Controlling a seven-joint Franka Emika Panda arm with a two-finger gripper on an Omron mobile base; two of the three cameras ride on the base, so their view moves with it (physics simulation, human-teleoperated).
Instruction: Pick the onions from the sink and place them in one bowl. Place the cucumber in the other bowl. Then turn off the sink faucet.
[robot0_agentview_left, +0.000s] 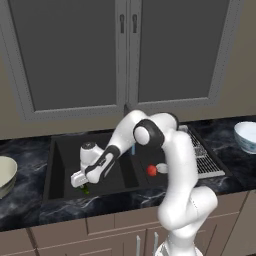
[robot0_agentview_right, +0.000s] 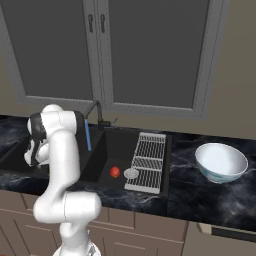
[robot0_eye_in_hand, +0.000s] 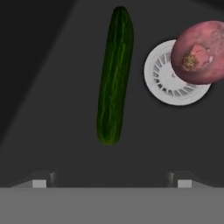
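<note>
- While the arm reaches down into the left basin of the sink (robot0_agentview_left: 60, 150) in the left base view, you can log nothing as delivered yet. The gripper (robot0_agentview_left: 80, 182) hangs low over the basin floor with a sliver of dark green cucumber (robot0_agentview_left: 85, 189) just under it. The bright red-orange onion (robot0_agentview_left: 151, 170) sits in the right basin beside its silver drain (robot0_agentview_left: 162, 168). The cream bowl (robot0_agentview_left: 6, 175) at the left edge of the counter looks empty as far as its inside shows; the white-bluish bowl (robot0_agentview_left: 246, 136) stands on the counter at far right.
- From the right base view, you see the faucet (robot0_agentview_right: 95, 112) with a blue stream (robot0_agentview_right: 88, 135) running, so that step remains. The red-orange onion (robot0_agentview_right: 115, 172) lies in the near basin next to the drain (robot0_agentview_right: 131, 173), left of the drying rack (robot0_agentview_right: 149, 160). The white-bluish bowl (robot0_agentview_right: 221, 162) holds nothing.
- Through the hand view, the jaws stand wide apart with nothing between them. The cucumber (robot0_eye_in_hand: 114, 74) lies straight ahead on the black basin floor, lengthwise along the view. The pinkish-red onion (robot0_eye_in_hand: 199, 52) lies partly over the drain (robot0_eye_in_hand: 168, 81), beside the cucumber but apart from it.
- Judgement: you are at the start; both onions, the cucumber and the tap are all left. The cucumber looks like the next pick.
</note>
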